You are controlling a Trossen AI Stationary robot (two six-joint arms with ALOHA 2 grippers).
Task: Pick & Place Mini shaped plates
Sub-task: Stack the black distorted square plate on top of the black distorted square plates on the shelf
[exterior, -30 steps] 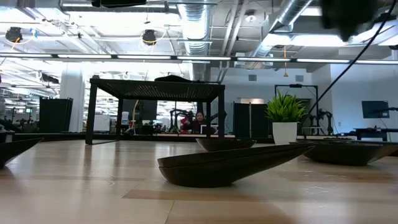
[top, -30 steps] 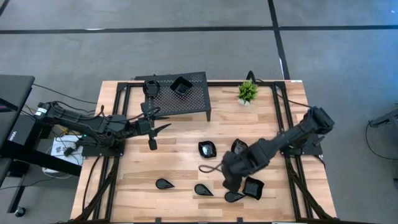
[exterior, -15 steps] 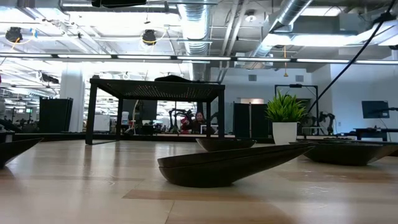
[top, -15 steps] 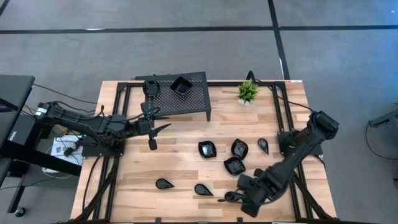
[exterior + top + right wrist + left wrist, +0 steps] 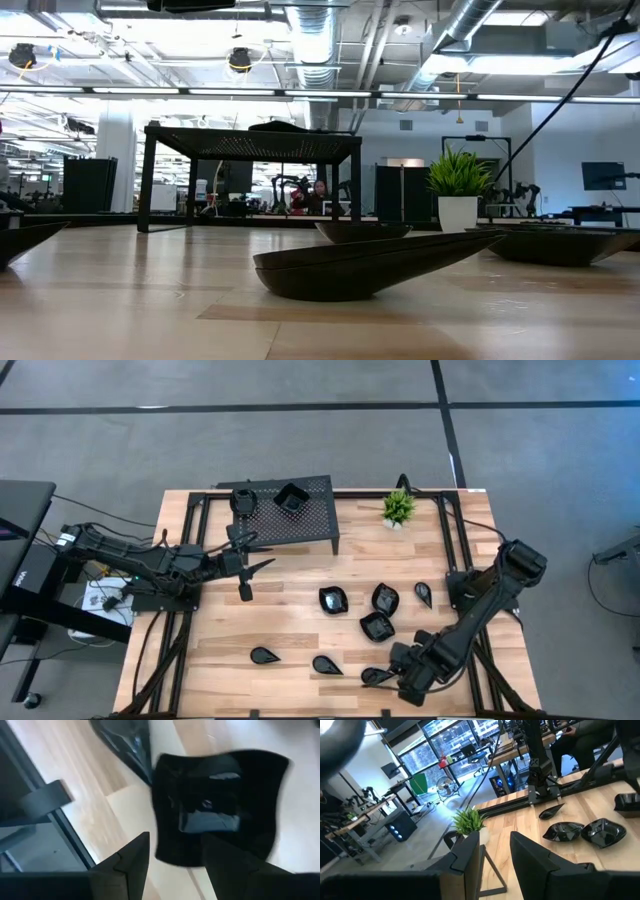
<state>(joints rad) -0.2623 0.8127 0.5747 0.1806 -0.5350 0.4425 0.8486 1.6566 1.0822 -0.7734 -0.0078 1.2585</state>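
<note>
Several glossy black mini shaped plates lie on the wooden table: a cluster [image 5: 377, 627] right of the middle and teardrop ones [image 5: 327, 664] near the front edge. Two more [image 5: 291, 499] rest on the black perforated stand [image 5: 310, 525]. My right gripper [image 5: 408, 680] points down at the near right, open, its fingers over the near rim of a wavy square plate [image 5: 220, 805], beside a teardrop plate [image 5: 125, 742]. In the high view the arm hides that square plate. My left gripper [image 5: 245, 568] hovers level in front of the stand, open and empty [image 5: 495, 855].
A small green potted plant [image 5: 398, 508] stands at the far right, behind the plate cluster. The stand fills the far left-middle. Bare wood lies in the middle left of the table [image 5: 230, 630]. In the low view a teardrop plate [image 5: 370, 265] lies close in front.
My right gripper has swung from over the plate cluster toward the table's near right corner and sunk lower, rolling a little. It now covers the square plate there and has uncovered the cluster plates. No plate has moved.
</note>
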